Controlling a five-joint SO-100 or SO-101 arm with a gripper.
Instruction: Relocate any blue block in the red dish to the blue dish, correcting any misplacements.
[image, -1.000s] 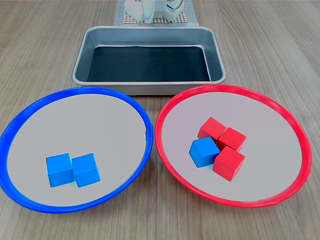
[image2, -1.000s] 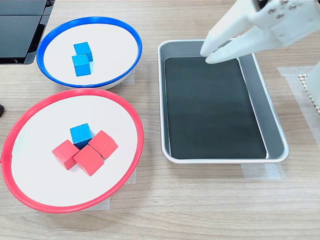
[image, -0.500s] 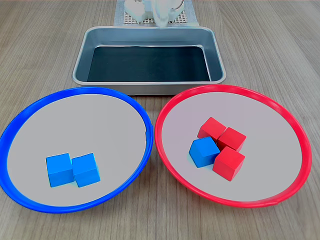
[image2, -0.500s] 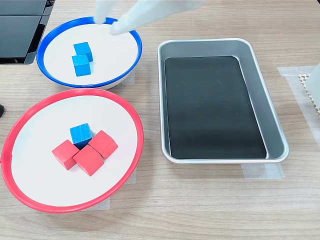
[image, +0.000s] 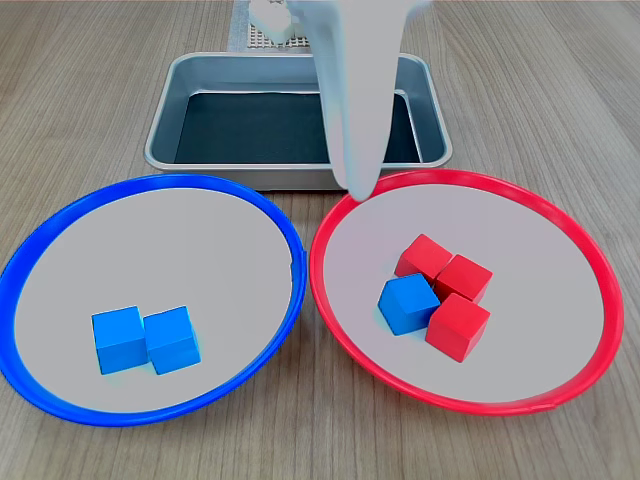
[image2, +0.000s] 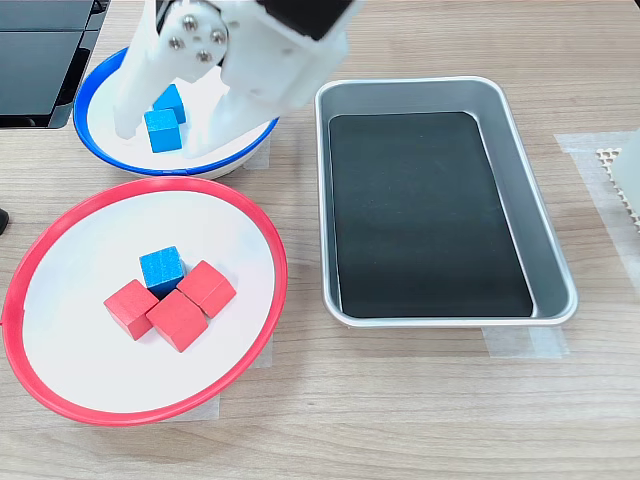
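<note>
Your gripper (image2: 165, 140) swings from above the metal tray (image2: 545, 250) across to the red dish (image2: 255, 140) (jaws apart, empty).

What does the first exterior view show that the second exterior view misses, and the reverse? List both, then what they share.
Both exterior views show the perforated mat behind the metal tray.

Only the second exterior view shows the end effector with its fingers spread, plus a dark flat object at the second exterior view's left and tape under the tray.

Both exterior views show the red dish holding one blue block against three red blocks, and the blue dish holding two blue blocks.
</note>
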